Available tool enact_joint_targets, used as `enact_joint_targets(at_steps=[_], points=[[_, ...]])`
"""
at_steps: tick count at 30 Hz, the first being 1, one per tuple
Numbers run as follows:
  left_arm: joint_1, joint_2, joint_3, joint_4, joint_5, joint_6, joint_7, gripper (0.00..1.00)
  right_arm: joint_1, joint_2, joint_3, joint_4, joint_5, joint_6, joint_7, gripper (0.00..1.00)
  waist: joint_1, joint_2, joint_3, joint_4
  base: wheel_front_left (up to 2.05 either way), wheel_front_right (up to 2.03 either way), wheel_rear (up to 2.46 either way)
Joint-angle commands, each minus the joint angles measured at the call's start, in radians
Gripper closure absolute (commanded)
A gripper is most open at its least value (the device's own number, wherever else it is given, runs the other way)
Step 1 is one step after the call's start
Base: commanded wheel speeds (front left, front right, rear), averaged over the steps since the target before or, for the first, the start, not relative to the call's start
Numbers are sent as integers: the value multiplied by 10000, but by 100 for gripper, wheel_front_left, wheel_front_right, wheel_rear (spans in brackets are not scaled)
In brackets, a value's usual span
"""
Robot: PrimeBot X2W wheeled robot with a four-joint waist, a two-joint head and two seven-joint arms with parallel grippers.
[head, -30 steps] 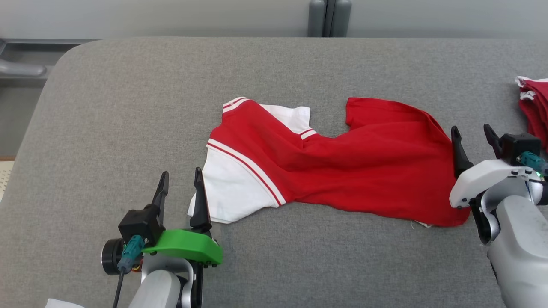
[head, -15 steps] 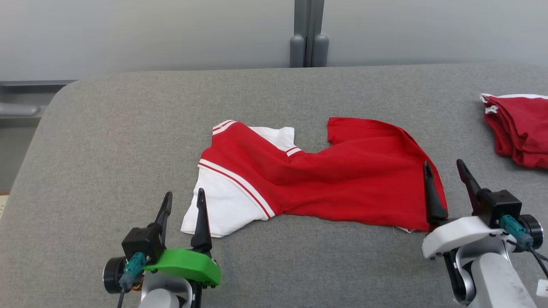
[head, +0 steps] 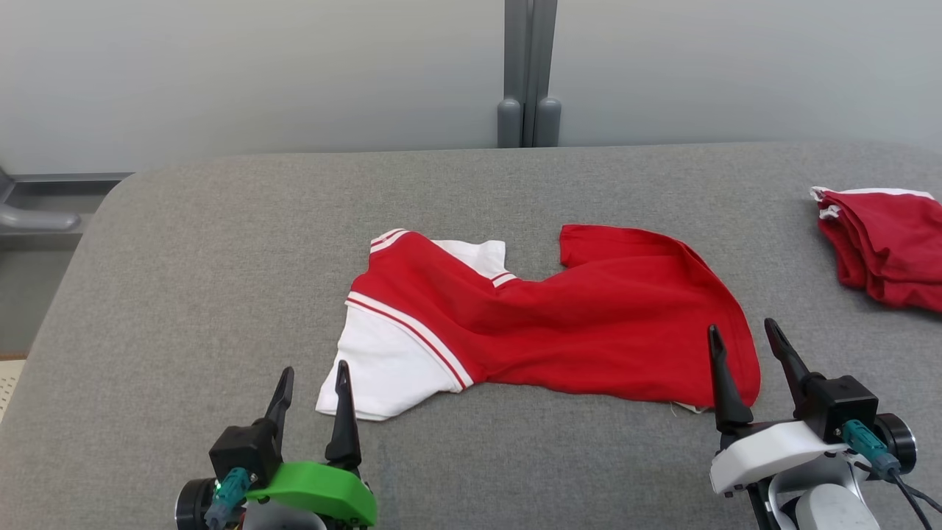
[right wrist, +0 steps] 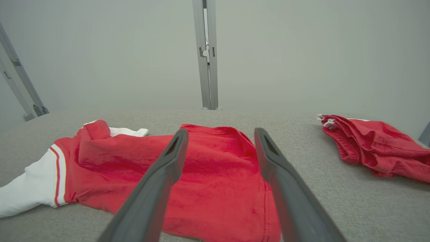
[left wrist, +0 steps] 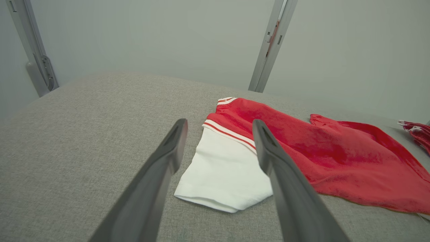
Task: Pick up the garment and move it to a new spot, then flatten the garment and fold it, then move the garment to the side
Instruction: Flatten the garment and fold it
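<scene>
1. Where the grey padded surface (head: 184, 258) rounded off at its left corner, a grey bar (head: 37, 218) was seen beyond the edge.
2. The left gripper (head: 315, 369) was seen at the lower left of the head view. Its jaws were spread wide and nothing was held between them.
3. A white sleeve (head: 375, 368) was laid flat just beside that gripper's right fingertip, and contact could not be judged. In the left wrist view the sleeve's end was framed between the two fingers.
4. The garment (head: 589, 324), a red shirt with white sleeves and striped trim, was spread rumpled across the middle of the surface. Its sleeves were turned to the left and its hem to the right.
5. An upright post (head: 528, 73) was seen against the pale wall (head: 257, 73) behind the surface, roughly above the garment's middle.
6. The right gripper (head: 741, 326) was placed at the lower right, with its jaws set wide and the fabric ungripped. In the head view its left finger was overlapped with the garment's right hem. In the right wrist view red cloth was seen between the fingers, and whether it was touched could not be told.
7. A red bundle (head: 883, 243) with white trim was heaped at the far right of the surface, well apart from the garment.
</scene>
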Motion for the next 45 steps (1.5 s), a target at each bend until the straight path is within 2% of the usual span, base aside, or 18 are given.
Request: enact_joint_targets(at_steps=[1,14,16,22,27,32,39,40,41,44,45], points=[[195,23,1,-27,71,26,-5,0,132,-7,11,-71,68,-19,-28,0,0,0,-35,18,0,0,0],[162,23,-96,219,130,94,3,0,145,5,222,44,392,-19,-30,0,0,0,-12,44,0,0,0],[39,96,-143,560,136,101,278,0,113,5,222,94,362,-19,-5,0,0,0,23,21,0,0,0],[-850,465,-34,1583,-374,-153,2090,0,108,5,218,285,239,-19,354,0,0,0,251,-123,0,0,0],[-1679,614,157,2559,-852,-201,3534,0,-30,2,187,349,311,-19,587,0,0,0,591,-425,0,0,0],[-2293,719,396,3375,-1187,-256,4038,0,-102,2,137,421,263,-19,694,0,0,0,934,-837,0,0,0],[-2537,651,228,3984,-1264,-362,4339,2,82,4,-201,649,127,-19,901,0,0,0,1121,-1097,0,0,0],[-2531,639,227,4043,-1293,-353,4336,30,68,4,-242,708,135,-19,934,0,0,0,1138,-1109,0,0,0],[-2534,633,209,4083,-1300,-347,4343,53,56,6,-275,757,165,-19,992,0,0,0,1146,-1112,0,0,0],[-2585,584,190,4120,-1353,-395,4182,82,-66,6,-522,993,285,-19,1152,0,0,0,1175,-1053,0,0,0],[-2598,569,193,4115,-1371,-419,4111,87,-123,6,-576,1094,323,-19,1227,0,0,0,1182,-1017,0,0,0]])
